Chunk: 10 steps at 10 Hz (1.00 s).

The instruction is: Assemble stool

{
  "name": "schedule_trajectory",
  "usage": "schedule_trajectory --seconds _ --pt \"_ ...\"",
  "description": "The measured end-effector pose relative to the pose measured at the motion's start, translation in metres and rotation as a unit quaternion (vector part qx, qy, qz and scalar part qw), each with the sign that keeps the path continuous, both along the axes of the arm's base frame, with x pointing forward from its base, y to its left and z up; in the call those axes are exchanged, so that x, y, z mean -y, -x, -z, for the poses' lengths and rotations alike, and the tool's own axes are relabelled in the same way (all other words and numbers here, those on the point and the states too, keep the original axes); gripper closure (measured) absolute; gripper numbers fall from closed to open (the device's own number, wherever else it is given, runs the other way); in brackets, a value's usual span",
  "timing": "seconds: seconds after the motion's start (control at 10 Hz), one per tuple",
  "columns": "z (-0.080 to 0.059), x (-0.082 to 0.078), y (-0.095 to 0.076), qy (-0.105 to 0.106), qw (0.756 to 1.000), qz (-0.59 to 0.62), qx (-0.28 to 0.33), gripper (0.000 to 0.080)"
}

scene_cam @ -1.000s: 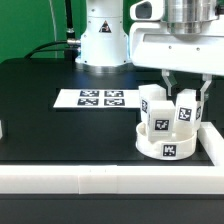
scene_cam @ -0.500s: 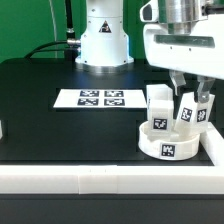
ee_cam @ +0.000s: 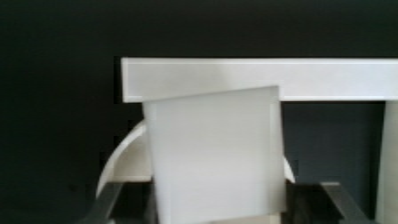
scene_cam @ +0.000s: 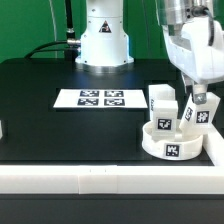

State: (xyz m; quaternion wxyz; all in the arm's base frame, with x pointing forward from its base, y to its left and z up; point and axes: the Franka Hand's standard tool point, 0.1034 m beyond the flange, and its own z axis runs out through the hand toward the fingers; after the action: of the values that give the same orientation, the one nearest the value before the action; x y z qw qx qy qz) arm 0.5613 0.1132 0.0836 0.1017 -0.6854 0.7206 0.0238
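Note:
The round white stool seat lies at the exterior view's right, by the rail corner. Two white tagged legs stand on it. My gripper is shut on a third white leg and holds it tilted over the seat's right side. In the wrist view this leg fills the middle between my dark fingers, with my gripper closed round it. The seat's rim curves beside it.
The marker board lies flat in the middle of the black table. A long white rail runs along the front and turns up the right side; it also crosses the wrist view. The robot base stands behind.
My gripper has moved toward the exterior view's right and tilted, carrying the held leg with it. The seat and the other two legs have shifted a little to the right.

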Motion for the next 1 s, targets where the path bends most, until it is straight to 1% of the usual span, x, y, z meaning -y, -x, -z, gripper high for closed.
schedule_trajectory --seconds 0.3,0.4,0.5,0.7,1.0 --pt "-0.0007 -0.0021 -0.0005 -0.017 0.995 0.101 -0.016 0.0462" --pt "-0.0007 -0.0035 -0.0002 -0.023 0.989 0.142 -0.024 0.0462" --pt "-0.0007 -0.0039 -0.0002 -0.025 0.987 0.157 -0.026 0.0462" --pt "-0.0010 -0.0034 -0.0007 -0.034 0.974 0.220 -0.037 0.0462" --pt "-0.0013 -0.0016 -0.0014 -0.039 0.966 0.253 -0.042 0.0462"
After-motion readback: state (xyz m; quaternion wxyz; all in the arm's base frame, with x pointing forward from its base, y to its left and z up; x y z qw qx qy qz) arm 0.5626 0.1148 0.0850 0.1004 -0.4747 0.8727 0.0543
